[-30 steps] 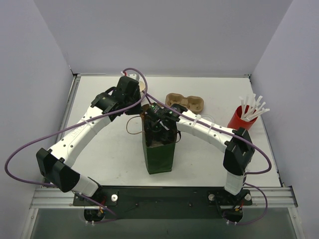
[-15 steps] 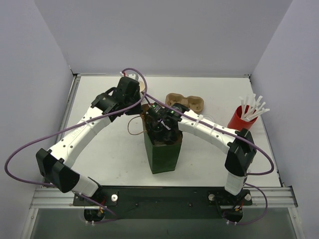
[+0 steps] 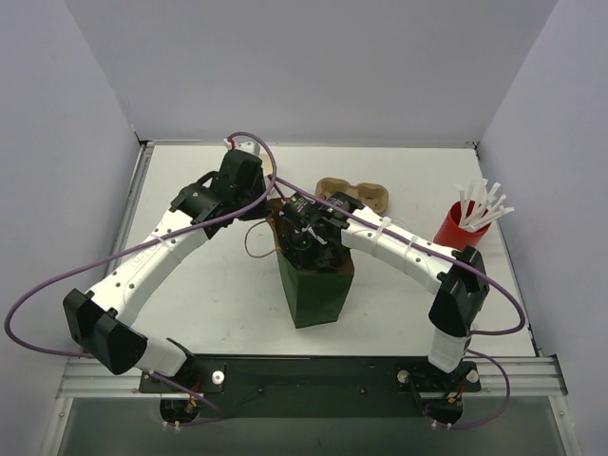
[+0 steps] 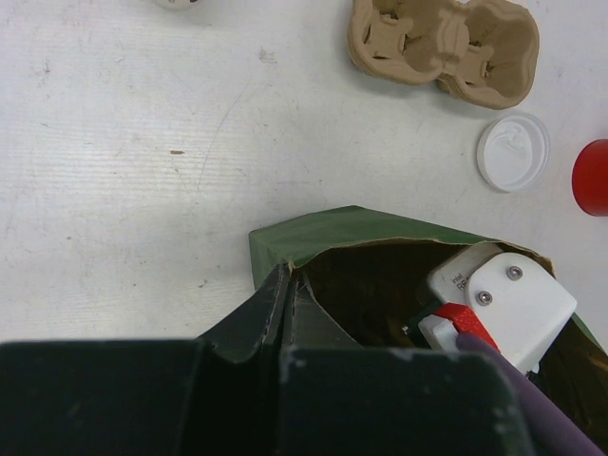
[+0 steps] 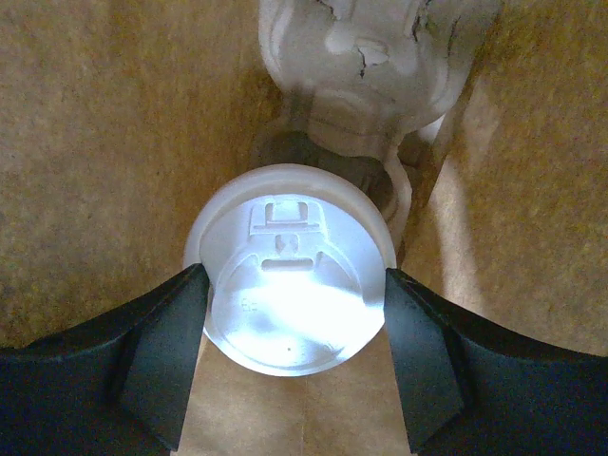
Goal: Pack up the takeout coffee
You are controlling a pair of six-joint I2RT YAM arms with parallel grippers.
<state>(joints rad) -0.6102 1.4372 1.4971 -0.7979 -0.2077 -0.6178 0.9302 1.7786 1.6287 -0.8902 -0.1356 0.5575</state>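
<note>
The takeout coffee (image 5: 293, 249), a white cup seen from above by its round lid, stands inside the green paper bag (image 3: 315, 290), whose inside is brown. My right gripper (image 5: 294, 290) reaches down into the bag, and its two fingers press against opposite sides of the lid. Its white wrist (image 4: 503, 302) shows in the bag's mouth in the left wrist view. My left gripper (image 4: 288, 277) is shut on the bag's rim (image 4: 285, 249) at its far-left corner and holds the mouth open. From the top view the cup is hidden.
A brown two-hole cup carrier (image 3: 356, 195) lies behind the bag, also seen in the left wrist view (image 4: 442, 47). A loose white lid (image 4: 513, 152) lies near it. A red cup of straws (image 3: 463, 226) stands at the right. A pale moulded pulp piece (image 5: 366, 57) sits inside the bag beside the cup.
My right gripper has moved a little in the bag. The bag has shifted slightly right and its mouth has opened wider. My left arm has shifted a little.
</note>
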